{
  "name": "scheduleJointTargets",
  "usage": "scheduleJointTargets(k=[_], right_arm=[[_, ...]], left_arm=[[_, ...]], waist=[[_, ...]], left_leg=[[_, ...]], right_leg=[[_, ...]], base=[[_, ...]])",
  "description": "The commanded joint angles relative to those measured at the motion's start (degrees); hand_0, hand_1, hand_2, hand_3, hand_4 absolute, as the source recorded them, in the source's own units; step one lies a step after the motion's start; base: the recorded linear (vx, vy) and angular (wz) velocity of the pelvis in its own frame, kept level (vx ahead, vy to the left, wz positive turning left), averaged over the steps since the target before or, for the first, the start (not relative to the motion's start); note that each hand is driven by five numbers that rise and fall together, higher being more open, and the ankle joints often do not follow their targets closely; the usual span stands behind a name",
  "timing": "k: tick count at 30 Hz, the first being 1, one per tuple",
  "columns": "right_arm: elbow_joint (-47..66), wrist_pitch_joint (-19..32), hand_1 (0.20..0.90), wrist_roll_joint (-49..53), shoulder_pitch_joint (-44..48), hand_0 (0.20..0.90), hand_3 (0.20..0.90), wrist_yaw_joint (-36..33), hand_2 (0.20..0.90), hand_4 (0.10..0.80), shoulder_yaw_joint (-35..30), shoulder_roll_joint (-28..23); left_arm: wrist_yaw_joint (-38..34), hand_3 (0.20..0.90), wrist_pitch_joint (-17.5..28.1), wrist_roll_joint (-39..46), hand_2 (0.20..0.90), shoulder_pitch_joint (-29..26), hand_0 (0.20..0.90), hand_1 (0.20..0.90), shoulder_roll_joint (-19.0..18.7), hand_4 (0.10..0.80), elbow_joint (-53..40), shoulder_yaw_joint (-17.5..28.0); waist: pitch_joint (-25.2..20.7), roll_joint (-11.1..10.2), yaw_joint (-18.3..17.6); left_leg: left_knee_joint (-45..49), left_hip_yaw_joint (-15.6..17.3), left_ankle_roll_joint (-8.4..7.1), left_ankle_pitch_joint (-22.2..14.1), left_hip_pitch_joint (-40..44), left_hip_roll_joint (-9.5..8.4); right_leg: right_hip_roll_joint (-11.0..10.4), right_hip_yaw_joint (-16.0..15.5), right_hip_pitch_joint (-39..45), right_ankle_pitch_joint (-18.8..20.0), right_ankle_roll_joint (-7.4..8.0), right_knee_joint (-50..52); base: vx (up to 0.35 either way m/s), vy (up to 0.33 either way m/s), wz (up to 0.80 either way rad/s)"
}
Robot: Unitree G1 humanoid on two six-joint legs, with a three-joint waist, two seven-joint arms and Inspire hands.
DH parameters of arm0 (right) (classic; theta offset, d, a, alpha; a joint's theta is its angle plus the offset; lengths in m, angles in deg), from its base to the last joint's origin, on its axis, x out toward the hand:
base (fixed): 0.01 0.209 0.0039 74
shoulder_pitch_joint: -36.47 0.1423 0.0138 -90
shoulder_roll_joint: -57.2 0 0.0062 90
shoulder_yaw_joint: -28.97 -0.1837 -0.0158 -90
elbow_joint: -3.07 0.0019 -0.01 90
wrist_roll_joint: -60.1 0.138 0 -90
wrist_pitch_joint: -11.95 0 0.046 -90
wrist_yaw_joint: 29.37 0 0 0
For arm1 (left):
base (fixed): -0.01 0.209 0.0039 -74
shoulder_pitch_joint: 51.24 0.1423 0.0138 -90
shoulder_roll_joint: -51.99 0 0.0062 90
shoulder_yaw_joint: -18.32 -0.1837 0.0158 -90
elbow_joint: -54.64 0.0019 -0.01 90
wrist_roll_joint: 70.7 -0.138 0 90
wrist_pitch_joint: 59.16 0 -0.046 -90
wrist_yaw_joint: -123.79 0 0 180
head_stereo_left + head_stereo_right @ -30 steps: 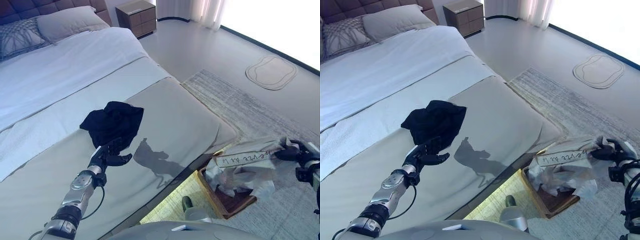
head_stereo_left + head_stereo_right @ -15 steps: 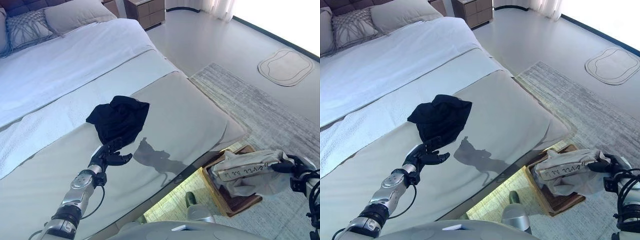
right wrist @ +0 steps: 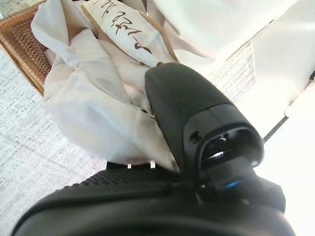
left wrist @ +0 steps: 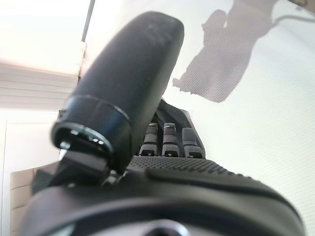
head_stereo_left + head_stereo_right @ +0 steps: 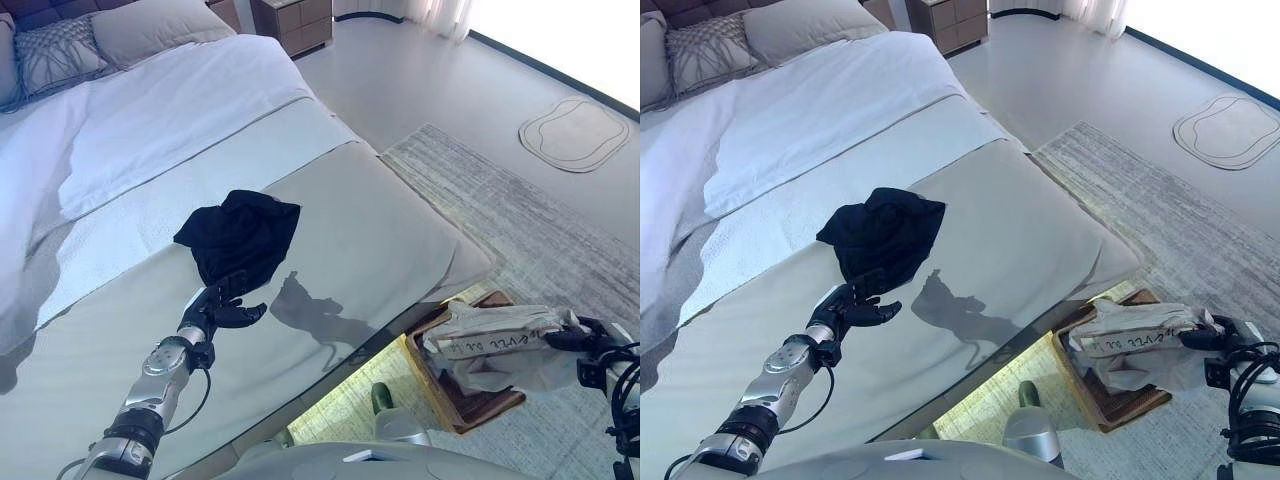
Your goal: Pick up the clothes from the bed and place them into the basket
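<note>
A crumpled black garment (image 5: 240,233) lies on the grey cover in the middle of the bed (image 5: 380,230). My left hand (image 5: 215,312) hovers just short of its near edge, open, with nothing in it. To the right, off the bed, my right hand (image 5: 592,342) is shut on a white printed garment (image 5: 500,345). In the right wrist view its thumb (image 3: 197,113) presses into the cloth (image 3: 93,93). The garment hangs over and into a brown wicker basket (image 5: 478,408) on the rug, and the basket's rim (image 3: 19,44) shows beside the cloth.
White sheets and pillows (image 5: 150,25) fill the bed's far end, with a nightstand (image 5: 300,18) beyond. A grey rug (image 5: 500,200) runs along the bed's right side. A small pale mat (image 5: 572,133) lies on the floor at far right.
The white garment has sunk lower onto the basket with my right hand. A grey shadow has spread over the bed's left side. The camera shifted early on; my left hand stays put.
</note>
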Motion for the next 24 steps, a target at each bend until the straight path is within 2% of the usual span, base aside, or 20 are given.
scheduleJointTargets(k=[1,20,24], right_arm=[[-1.5,2.5,0.9,-1.5,5.5,0.9,0.9,-3.4,0.9,0.8,-2.5,-4.9],[1.7,2.3,0.9,-2.2,6.1,0.9,0.9,-3.0,0.9,0.8,-0.7,-4.8],[6.9,3.3,0.9,-3.9,7.3,0.9,0.9,-4.3,0.9,0.8,1.4,-4.6]], left_arm=[[0.8,0.9,4.0,-0.1,0.9,-4.1,0.9,0.9,-3.0,0.8,-4.3,-0.1],[-0.5,0.9,4.1,0.1,0.9,-3.0,0.9,0.9,-2.2,0.8,-4.6,0.3],[-1.2,0.9,4.5,0.0,0.9,-2.0,0.9,0.9,-1.5,0.8,-4.6,1.0]], waist=[[-2.2,-0.9,1.4],[-1.9,-1.3,2.8],[-1.8,-1.4,3.8]], left_leg=[[6.0,-0.4,1.01,-8.8,1.8,0.53],[5.5,-1.4,0.72,-8.2,1.9,0.8],[5.2,-2.2,0.5,-7.8,2.0,0.81]], right_leg=[[0.5,-2.4,-4.9,-0.7,1.22,4.8],[0.4,-3.7,-3.7,-1.3,0.83,4.7],[0.2,-4.8,-2.9,-1.7,0.6,4.8]], base=[[0.0,0.0,0.0],[0.006,0.001,0.01],[0.038,0.016,0.09]])
